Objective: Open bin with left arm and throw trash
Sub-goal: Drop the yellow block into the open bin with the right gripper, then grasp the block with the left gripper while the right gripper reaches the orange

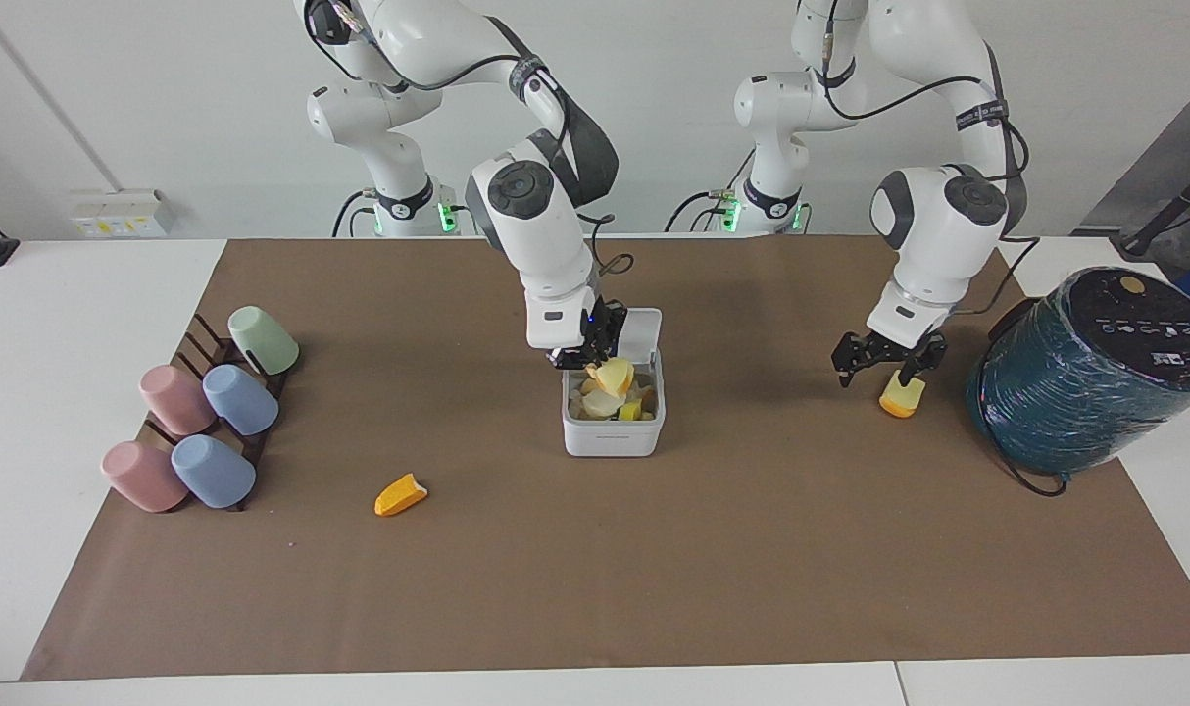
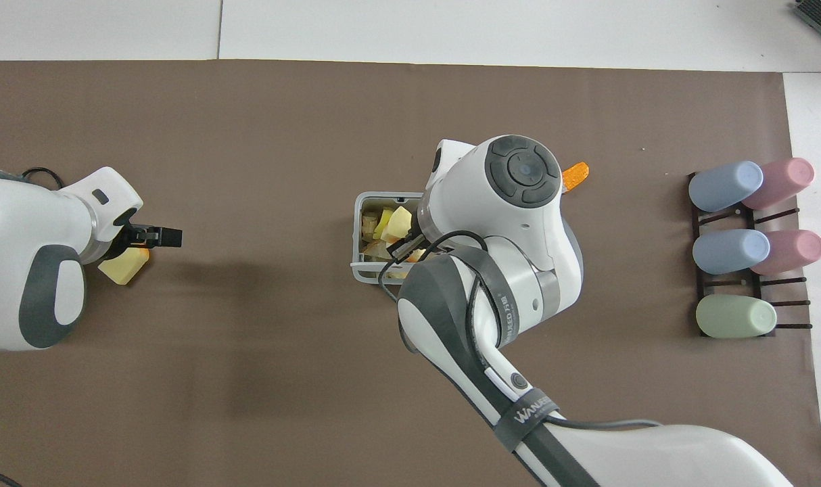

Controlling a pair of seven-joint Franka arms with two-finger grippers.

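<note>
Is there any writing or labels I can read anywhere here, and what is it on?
"WANUEED", or close to it: on the grey strap around the right arm, only partly legible.
Strap on the left arm: lettering too small to read.
Front of the bin: faint line, unreadable.
Top of the teal wrapped cylinder: small white marks, unreadable.

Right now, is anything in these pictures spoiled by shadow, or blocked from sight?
Facing view: even light, only soft shadows; the bin is open. Overhead view: the right arm covers part of the bin and the orange wedge, with a broad faint shadow on the mat.
</note>
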